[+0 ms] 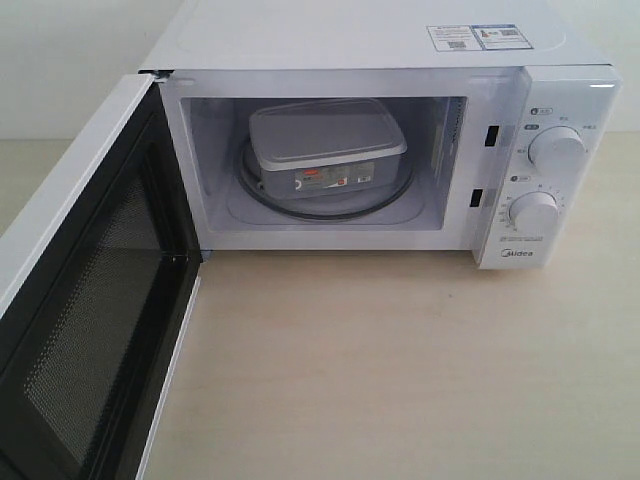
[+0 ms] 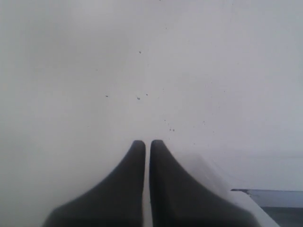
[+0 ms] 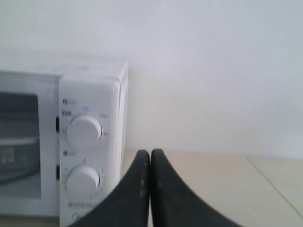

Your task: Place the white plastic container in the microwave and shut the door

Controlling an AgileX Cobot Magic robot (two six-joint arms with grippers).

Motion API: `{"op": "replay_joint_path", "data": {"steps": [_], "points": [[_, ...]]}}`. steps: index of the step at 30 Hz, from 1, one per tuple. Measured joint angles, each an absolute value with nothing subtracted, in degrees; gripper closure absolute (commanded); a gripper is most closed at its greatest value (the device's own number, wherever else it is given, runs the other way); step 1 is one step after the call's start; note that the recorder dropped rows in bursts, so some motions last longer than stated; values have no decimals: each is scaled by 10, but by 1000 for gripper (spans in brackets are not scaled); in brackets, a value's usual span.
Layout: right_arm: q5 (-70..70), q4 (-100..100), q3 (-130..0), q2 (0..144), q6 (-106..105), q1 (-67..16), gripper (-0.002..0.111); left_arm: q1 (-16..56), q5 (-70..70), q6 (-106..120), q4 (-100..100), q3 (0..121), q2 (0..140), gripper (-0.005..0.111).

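- We see the container (image 1: 325,150) inside the microwave (image 1: 350,35), sitting on the glass turntable (image 1: 392,200) with its lid on and flat.
- Its small red-and-white label (image 1: 322,182) faces out toward the opening.
- The door (image 1: 90,320) stands wide open, swung out on the left of the exterior view, so that we look at its black inner face and mesh window.
- The microwave rests on a pale table (image 1: 400,370). Two round dials (image 1: 557,150) sit one above the other on its right-hand panel, and stickers (image 1: 480,37) lie on its top.
- The left gripper (image 2: 147,143) is clenched: its two dark fingers (image 2: 135,161) are pressed almost together, with only a thin slit between them and nothing in it.
- Ahead of it we see only a plain white surface (image 2: 142,71) with a few dark specks. We cannot tell what that surface is.
- The right gripper (image 3: 150,152) is also clenched and empty, its fingertips meeting.
- It hangs over the table beside the microwave's dial panel, apart from it; the right wrist view shows both dials and a sliver of the cavity.
- Neither gripper touches the door or the container.
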State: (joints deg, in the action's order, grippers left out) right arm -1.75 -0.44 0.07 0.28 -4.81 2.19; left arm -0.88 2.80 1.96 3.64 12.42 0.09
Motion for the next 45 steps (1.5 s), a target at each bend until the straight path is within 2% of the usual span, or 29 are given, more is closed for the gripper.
{"op": "replay_joint_path", "data": {"steps": [5,10,45], "points": [[-121,0,1,3,-45,22,108,-9,-71,21,34,158,17,102],[-171,0,1,3,-43,22,108,-9,-94,21,34,159,21,102],[-179,5,1,3,-13,22,108,-9,-69,15,36,159,21,102]]}}
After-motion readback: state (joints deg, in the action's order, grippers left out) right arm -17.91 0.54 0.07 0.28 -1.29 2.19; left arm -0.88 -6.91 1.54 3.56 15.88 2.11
